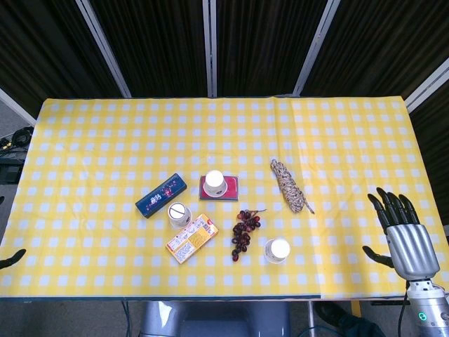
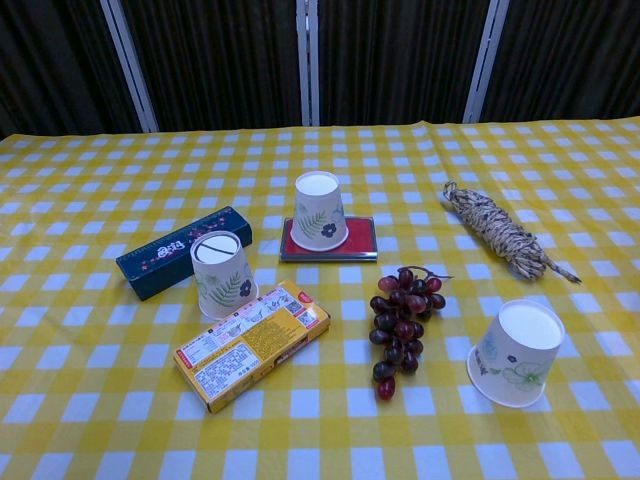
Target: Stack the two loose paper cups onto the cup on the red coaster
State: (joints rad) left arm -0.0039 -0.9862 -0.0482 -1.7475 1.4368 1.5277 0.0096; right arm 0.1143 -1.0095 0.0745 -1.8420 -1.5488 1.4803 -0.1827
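Observation:
One paper cup (image 1: 214, 184) (image 2: 320, 210) stands upside down on the red coaster (image 1: 231, 188) (image 2: 360, 240) at the table's middle. A second inverted paper cup (image 1: 179, 215) (image 2: 222, 273) sits front-left of it, between two boxes. A third inverted cup (image 1: 276, 250) (image 2: 517, 352) stands near the front edge, right of the grapes. My right hand (image 1: 405, 235) hovers at the table's front right corner, fingers spread and holding nothing, well right of the third cup. Only a dark fingertip of my left hand (image 1: 12, 258) shows at the far left edge. Neither hand appears in the chest view.
A dark blue box (image 1: 161, 196) (image 2: 183, 251) lies left of the coaster. A yellow box (image 1: 191, 239) (image 2: 250, 343) lies in front of the left cup. Purple grapes (image 1: 243, 232) (image 2: 402, 325) and a braided rope bundle (image 1: 290, 185) (image 2: 500, 232) lie to the right.

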